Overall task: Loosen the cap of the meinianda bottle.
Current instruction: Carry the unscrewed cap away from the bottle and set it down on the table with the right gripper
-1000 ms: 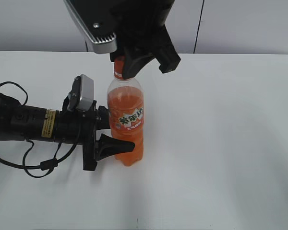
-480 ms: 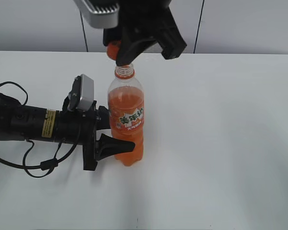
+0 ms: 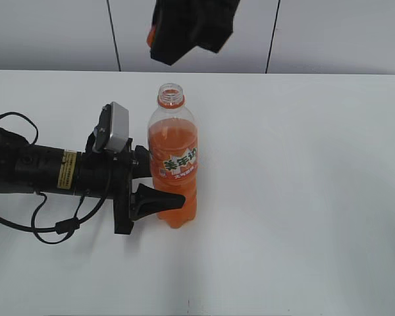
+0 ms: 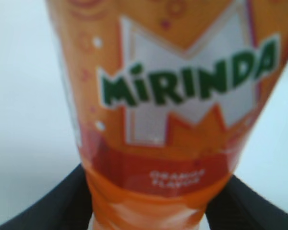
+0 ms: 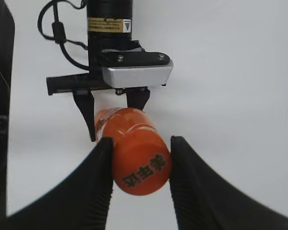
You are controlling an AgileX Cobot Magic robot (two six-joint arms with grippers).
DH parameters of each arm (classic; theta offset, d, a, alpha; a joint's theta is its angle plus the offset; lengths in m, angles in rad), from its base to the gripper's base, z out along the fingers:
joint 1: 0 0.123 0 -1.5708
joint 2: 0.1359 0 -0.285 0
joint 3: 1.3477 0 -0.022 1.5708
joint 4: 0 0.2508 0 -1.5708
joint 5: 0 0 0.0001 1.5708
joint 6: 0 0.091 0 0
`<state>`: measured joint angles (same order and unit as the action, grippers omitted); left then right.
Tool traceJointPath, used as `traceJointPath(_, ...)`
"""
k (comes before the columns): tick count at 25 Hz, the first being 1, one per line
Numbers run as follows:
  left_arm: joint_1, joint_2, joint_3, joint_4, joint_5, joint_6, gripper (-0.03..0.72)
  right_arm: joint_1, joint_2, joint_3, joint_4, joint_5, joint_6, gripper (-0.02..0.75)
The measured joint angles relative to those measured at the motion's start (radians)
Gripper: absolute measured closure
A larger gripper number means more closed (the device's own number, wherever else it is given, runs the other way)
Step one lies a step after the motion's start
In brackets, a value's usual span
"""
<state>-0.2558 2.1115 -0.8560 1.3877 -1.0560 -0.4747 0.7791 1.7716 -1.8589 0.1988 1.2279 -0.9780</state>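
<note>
Rising off the neck, the right gripper (image 3: pixel 159 41) has gone from sitting on the bottle top a second ago to hanging well above it near the top of the exterior view, and it has taken the cap (image 5: pixel 140 164) with it: the right wrist view shows the orange cap with dark print clamped between the two black fingers (image 5: pixel 97 178), and a sliver of orange shows at the gripper's left edge in the exterior view. Left uncapped, the Mirinda bottle (image 3: pixel 173 162) stands upright on the white table (image 3: pixel 303 197), its open mouth and orange neck ring bare, with drink up to the shoulder. Its lower body is held from the side by the left gripper (image 3: pixel 163 197), whose jaws are closed around the bottle just below the label; the left wrist view is filled with the label (image 4: pixel 182 91) and shows dark fingers on both sides of the base. Judging by this, the cap is more than loosened, it is fully off. To finish well, the left arm should hold the bottle steady and vertical so nothing spills from the open mouth, while the right keeps an even squeeze on the cap and carries it clear without tilting or dropping it
</note>
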Motion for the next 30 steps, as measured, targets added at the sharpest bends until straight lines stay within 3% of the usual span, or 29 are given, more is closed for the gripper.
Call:
traceJointPath(11,0.0,0.0,0.0,0.0,0.001,0.0,0.277,0.0,-0.007,0.0,-0.104,0.0,0.845,0.464)
traceJointPath(14,0.0,0.0,0.0,-0.001,0.001,0.0,0.277,0.0,-0.007,0.0,-0.165,0.0,0.972,0.464)
traceJointPath(20,0.0,0.0,0.0,-0.002,0.001,0.0,0.277,-0.039,-0.007,0.0,-0.205,0.001,1.058,0.464)
traceJointPath(30,0.0,0.0,0.0,-0.002,0.002,0.0,0.277,-0.249,-0.007,0.013,-0.199,0.0,1.072,0.464)
